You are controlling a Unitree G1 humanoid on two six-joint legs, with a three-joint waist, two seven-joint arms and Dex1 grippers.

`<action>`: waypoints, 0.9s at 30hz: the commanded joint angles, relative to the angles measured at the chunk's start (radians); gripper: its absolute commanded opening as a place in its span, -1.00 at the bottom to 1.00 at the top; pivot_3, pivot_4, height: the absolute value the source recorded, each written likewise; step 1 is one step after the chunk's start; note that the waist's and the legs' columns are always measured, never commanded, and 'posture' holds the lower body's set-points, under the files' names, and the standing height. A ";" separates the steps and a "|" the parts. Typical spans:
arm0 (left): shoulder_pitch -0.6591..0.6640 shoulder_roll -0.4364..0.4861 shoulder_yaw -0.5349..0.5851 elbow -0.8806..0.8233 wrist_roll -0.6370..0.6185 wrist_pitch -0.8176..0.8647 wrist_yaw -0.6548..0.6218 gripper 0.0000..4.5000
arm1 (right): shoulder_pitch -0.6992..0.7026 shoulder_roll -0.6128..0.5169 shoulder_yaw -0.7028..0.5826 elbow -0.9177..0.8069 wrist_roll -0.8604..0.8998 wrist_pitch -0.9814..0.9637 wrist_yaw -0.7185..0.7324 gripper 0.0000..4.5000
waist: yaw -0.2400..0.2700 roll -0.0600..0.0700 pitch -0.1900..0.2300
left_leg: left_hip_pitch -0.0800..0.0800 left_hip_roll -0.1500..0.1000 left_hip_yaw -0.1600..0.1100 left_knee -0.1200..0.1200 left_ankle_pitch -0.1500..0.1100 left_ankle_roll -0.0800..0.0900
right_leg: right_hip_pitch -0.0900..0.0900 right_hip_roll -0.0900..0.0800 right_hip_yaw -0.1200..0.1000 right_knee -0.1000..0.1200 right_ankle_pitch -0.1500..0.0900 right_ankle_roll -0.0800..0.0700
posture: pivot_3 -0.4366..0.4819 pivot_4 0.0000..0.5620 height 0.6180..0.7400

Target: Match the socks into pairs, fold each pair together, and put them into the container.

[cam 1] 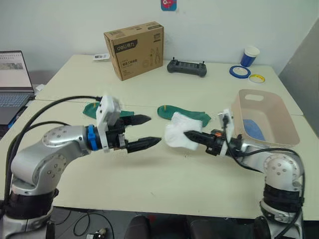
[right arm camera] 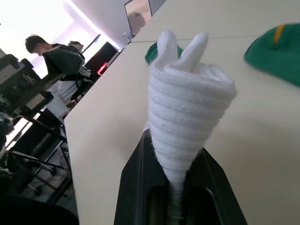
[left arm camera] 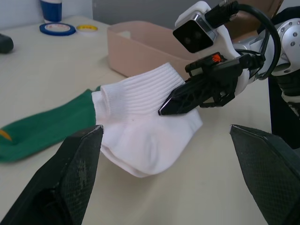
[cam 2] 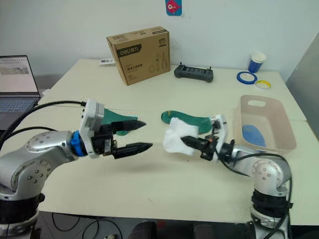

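right now the right gripper (cam 1: pixel 187 133) is clamped on the white socks (cam 1: pixel 179 135), a bunched bundle pinched between its two black fingers and held well above the table (cam 1: pixel 149 184) near its middle. from the right wrist view the ribbed white fabric (right arm camera: pixel 187 108) rises in a cone out of the closed fingers. the left gripper (cam 1: pixel 147 132) hovers a little to the left of the bundle, its fingers spread wide with nothing between them, tips pointing toward the socks but apart from them.

one dark green sock (cam 1: pixel 187 113) lies flat on the table just behind the white bundle, its orange tab at the left end. another green sock (cam 1: pixel 92 108) lies farther left, partly hidden behind the left wrist. the pinkish tub (cam 1: pixel 276 117) sits at the right side of the table, beside the right arm, and a light blue sock (cam 1: pixel 253 129) lies inside on its floor.

toward the back stand a cardboard box (cam 1: pixel 134 49), a black controller (cam 1: pixel 186 67), a blue paper cup (cam 1: pixel 250 56), a blue tape ring (cam 1: pixel 239 71) and a yellow tape ring (cam 1: pixel 256 78). a laptop (cam 1: pixel 14 82) sits at the far left.
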 commanded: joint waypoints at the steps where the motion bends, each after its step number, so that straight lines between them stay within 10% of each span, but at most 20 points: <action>1: -0.113 -0.069 -0.023 0.012 -0.026 -0.002 0.075 0.99 | -0.107 -0.146 -0.091 0.001 -0.020 -0.099 0.015 -1.00 | 0.000 0.000 0.000 | 0.000 0.000 0.000 0.001 0.000 0.000 | 0.000 0.000 0.000 0.000 0.001 0.001 | -0.05 -0.47 1.00; 8: -0.265 -0.251 -0.171 0.098 0.100 -0.106 0.095 0.99 | -0.113 -0.425 0.008 0.163 -0.296 -0.399 0.090 -1.00 | 0.006 -0.001 -0.001 | -0.001 -0.001 0.001 0.002 0.000 0.000 | 0.000 0.000 0.001 -0.001 0.002 -0.001 | -0.05 -0.47 1.00; 12: -0.377 -0.373 -0.262 0.203 0.195 -0.184 0.095 0.99 | -0.041 -0.730 0.245 0.349 -0.736 -0.855 0.164 -1.00 | 0.017 0.002 0.000 | -0.001 -0.002 0.002 0.002 0.000 0.000 | -0.001 0.000 0.002 -0.002 0.004 -0.003 | -0.05 -0.47 1.00; 27: -0.307 -0.370 -0.316 0.156 0.274 -0.204 0.049 0.99 | -0.033 -0.783 0.457 0.588 -1.066 -1.242 0.364 -1.00 | 0.003 0.004 -0.001 | 0.000 -0.001 0.002 0.007 0.000 0.000 | 0.001 0.000 0.003 0.001 0.004 -0.003 | -0.05 -0.47 1.00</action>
